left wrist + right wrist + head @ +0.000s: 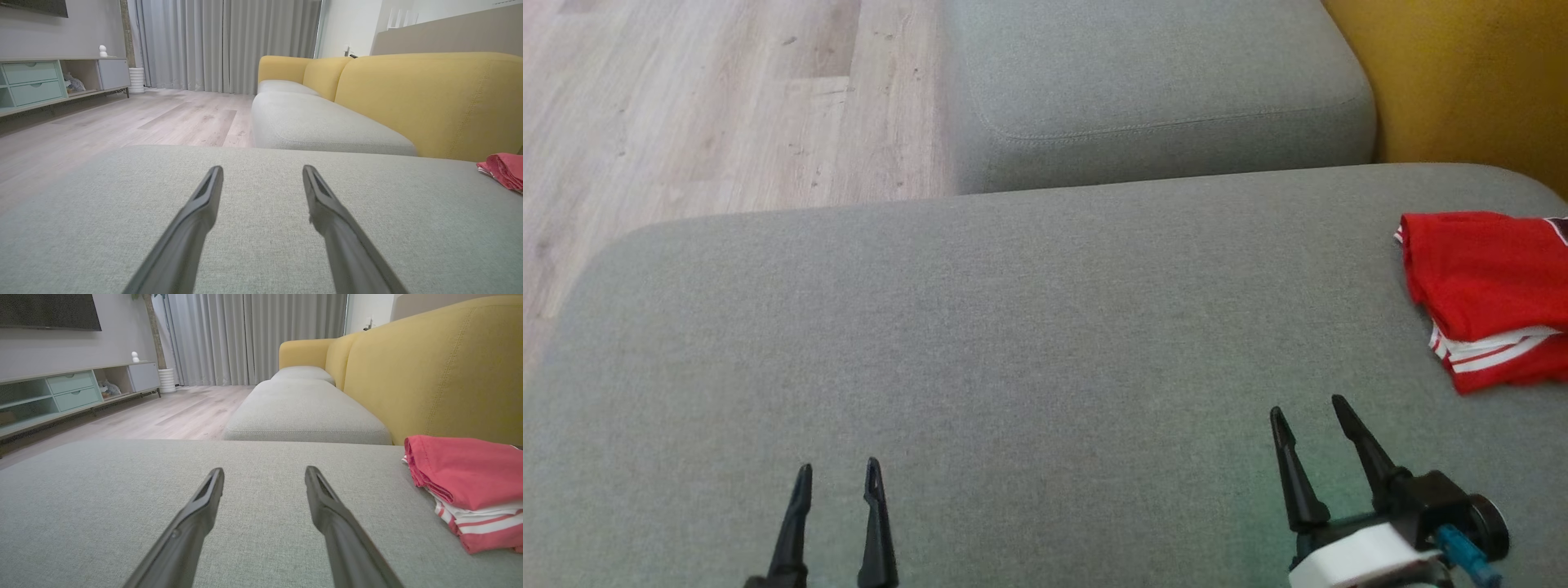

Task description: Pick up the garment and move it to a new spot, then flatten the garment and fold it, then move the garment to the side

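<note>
A red garment (1486, 286) with white stripes lies folded in a small stack at the right edge of the grey sofa cushion (1013, 343). The right wrist view has the garment (470, 486) at its right side, and the left wrist view catches the garment (504, 169) at its far right edge. My right gripper (1307, 412) is open above the cushion, to the left of the garment and apart from it, nothing between its fingers. My left gripper (840, 472) is open too, low over the cushion's front left, and holds nothing.
A second grey seat cushion (1152, 90) lies beyond the one before me. The yellow sofa back (1470, 82) rises at the right behind the garment. Wooden floor (703, 106) stretches to the left, with a TV cabinet (73, 392) and curtains (253, 335) far off.
</note>
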Robot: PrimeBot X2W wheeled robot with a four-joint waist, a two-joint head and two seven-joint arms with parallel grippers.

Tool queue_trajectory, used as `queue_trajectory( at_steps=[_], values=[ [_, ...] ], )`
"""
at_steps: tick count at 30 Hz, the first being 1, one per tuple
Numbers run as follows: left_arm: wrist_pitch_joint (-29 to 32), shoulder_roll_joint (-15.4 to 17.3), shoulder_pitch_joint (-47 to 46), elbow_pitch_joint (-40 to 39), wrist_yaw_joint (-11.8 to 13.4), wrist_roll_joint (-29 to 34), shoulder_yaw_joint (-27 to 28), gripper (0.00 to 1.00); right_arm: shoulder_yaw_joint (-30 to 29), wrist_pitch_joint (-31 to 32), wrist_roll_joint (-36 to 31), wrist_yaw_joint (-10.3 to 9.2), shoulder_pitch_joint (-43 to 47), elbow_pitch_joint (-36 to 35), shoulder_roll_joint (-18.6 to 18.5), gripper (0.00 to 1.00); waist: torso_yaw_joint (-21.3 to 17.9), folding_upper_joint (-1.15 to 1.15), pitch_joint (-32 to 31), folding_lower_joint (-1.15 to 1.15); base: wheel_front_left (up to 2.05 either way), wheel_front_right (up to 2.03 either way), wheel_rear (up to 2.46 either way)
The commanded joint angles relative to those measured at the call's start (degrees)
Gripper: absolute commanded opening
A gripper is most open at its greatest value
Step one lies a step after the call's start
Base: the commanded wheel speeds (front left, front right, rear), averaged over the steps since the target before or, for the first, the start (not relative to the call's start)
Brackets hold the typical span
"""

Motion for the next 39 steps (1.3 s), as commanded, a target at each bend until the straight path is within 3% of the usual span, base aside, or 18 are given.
queue_trajectory(
  at_steps=[1,9,39],
  values=[
    [0.01,0.00,0.00,0.02,-0.05,0.01,0.00,0.00,-0.03,0.00,0.01,0.00,0.00,-0.01,0.03,0.00,-0.04,0.00,-0.01,0.00,0.00,0.00,0.00],
    [0.45,0.11,0.13,2.31,-0.30,-2.78,0.22,0.00,-0.07,0.50,2.97,0.00,0.36,2.26,0.00,0.00,-0.10,0.00,0.12,0.00,0.00,0.00,0.00],
    [4.59,1.16,-4.76,4.32,-4.33,-24.08,3.62,0.00,-1.93,4.75,26.30,-0.01,-2.77,1.77,-0.96,0.00,-0.23,0.00,1.14,0.00,0.00,0.00,0.00]
  ],
)
